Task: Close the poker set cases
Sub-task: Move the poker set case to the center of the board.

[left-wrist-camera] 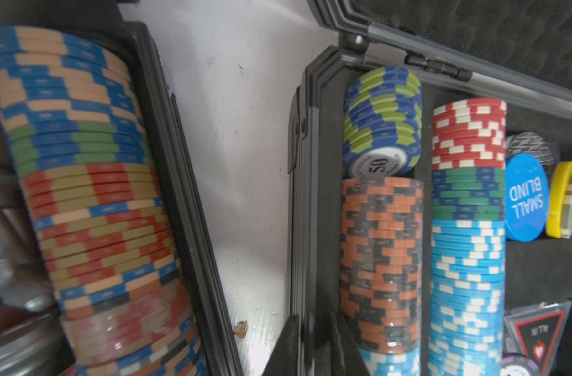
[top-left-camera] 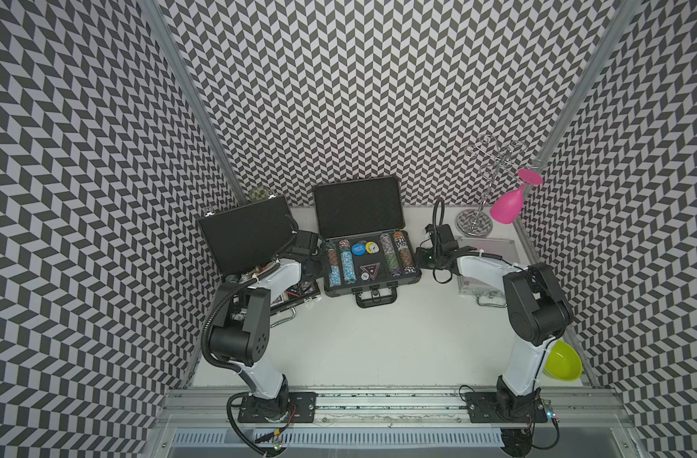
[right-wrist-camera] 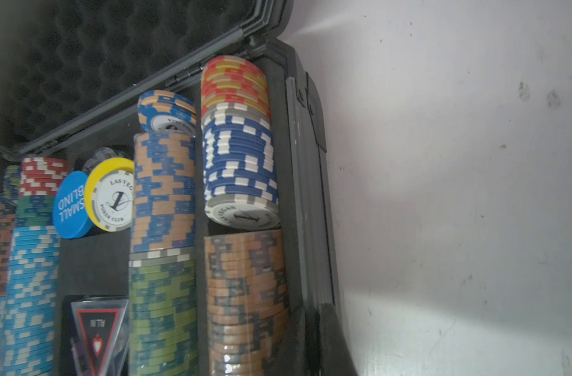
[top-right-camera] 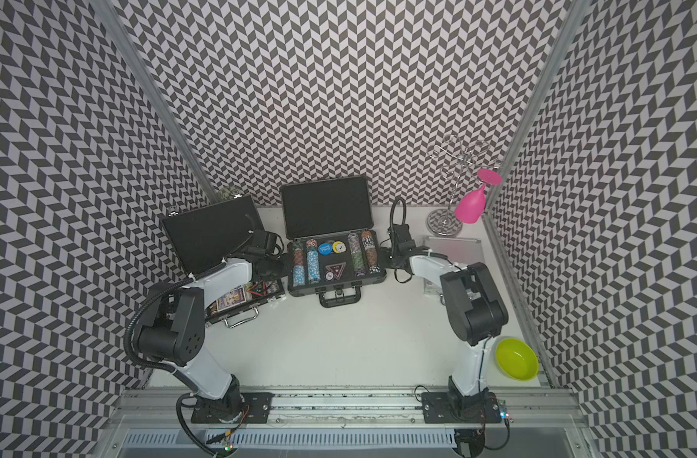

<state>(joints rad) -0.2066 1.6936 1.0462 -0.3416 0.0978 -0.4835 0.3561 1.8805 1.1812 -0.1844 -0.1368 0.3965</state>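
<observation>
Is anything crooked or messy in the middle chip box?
Yes. In the middle case, a blue-green 50 chip and a grey 1 chip tip face-out instead of lining up. A small brown crumb lies on the table beside it.

Blue disc reads "SMALL BLIND"; yellow-rimmed chip "POKER CLUB".
</observation>
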